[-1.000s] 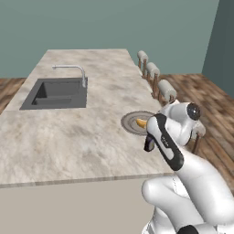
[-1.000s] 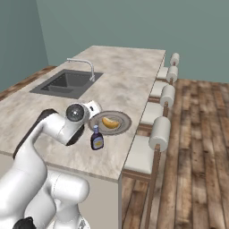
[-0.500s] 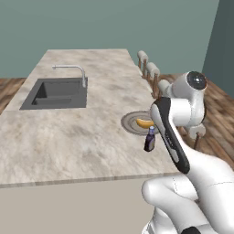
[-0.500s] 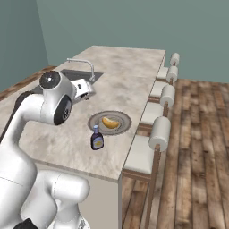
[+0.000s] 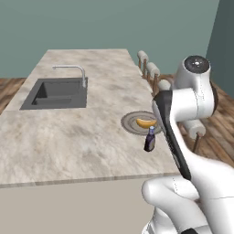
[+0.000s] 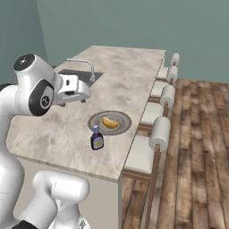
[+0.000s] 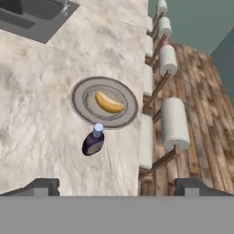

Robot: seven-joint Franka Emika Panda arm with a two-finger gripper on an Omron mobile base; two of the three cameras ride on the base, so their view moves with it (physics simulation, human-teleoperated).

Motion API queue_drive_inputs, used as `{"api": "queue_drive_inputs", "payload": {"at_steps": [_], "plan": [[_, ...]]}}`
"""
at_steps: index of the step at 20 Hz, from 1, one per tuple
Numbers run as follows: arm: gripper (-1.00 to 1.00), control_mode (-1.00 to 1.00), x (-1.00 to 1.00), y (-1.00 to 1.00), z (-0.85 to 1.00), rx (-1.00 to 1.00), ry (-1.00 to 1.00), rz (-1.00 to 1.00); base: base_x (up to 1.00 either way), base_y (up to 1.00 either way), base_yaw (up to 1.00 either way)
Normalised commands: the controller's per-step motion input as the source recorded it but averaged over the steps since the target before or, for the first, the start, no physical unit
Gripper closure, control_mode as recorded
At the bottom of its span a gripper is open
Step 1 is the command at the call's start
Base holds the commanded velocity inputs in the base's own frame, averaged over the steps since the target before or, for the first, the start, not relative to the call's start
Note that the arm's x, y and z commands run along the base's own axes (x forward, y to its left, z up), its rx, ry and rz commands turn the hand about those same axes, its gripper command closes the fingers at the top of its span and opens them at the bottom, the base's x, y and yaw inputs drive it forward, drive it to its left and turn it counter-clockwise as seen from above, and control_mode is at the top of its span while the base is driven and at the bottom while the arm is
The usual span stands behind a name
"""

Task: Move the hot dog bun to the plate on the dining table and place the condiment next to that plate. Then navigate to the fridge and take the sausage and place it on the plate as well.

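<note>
A large beige-grey marbled dining table [image 5: 68, 137] stands before a teal wall on a wooden plank floor. In the left base view, a dark grey inset sink [image 5: 57, 93] with a thin metal faucet [image 5: 73, 73] sits at the table's far left. Near the right edge lies the round, shallow, light grey plate [image 5: 132, 123] with a small oblong golden-tan hot dog bun [image 5: 145, 122] resting on it. The small dark navy condiment bottle [image 5: 150, 139] stands upright just beside the plate, on its near side. The white arm rises at the right, in front of a row of stools with white rolled backs [image 5: 148, 68].

In the right base view, the plate [image 6: 120, 126] lies near the table's [image 6: 129, 67] stool-side edge, the bun [image 6: 110, 121] on it, the bottle [image 6: 97, 138] upright just beside the plate's near rim. The gripper [image 6: 87, 92] hangs over the table between sink and plate, well above them, holding nothing. The stools [image 6: 160, 132] line the right side.

The hand view looks down on the plate [image 7: 82, 107] with the bun [image 7: 109, 103] across its middle and the bottle [image 7: 93, 140] close to the rim, not touching it as far as can be told. The gripper's [image 7: 116, 187] dark fingertips [image 7: 43, 186] stand wide apart with nothing between them, clear of bottle and plate.
</note>
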Motion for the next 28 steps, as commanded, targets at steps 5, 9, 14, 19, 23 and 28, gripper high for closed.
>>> {"api": "queue_drive_inputs", "payload": {"at_steps": [5, 9, 14, 19, 23, 28], "plan": [[-1.00, -1.00, -0.34, -0.20, 0.08, 0.18, 0.10, -0.23, 0.00, 0.00, 0.00], [-1.00, 1.00, -0.11, -0.02, 0.00, 0.05, 0.02, -0.04, -0.29, -0.04, -0.05], [-1.00, 1.00, 0.00, 0.00, 0.00, 0.00, 0.00, 0.00, -0.45, -0.05, -0.02], [-1.00, 1.00, 0.00, 0.00, 0.00, 0.00, 0.00, 0.00, -0.12, 0.00, 0.67], [-1.00, 1.00, 0.00, 0.00, 0.00, 0.00, 0.00, 0.00, 0.00, 0.00, 1.00], [-1.00, 1.00, 0.00, 0.00, 0.00, 0.00, 0.00, 0.00, 0.00, 0.01, 1.00]]}}
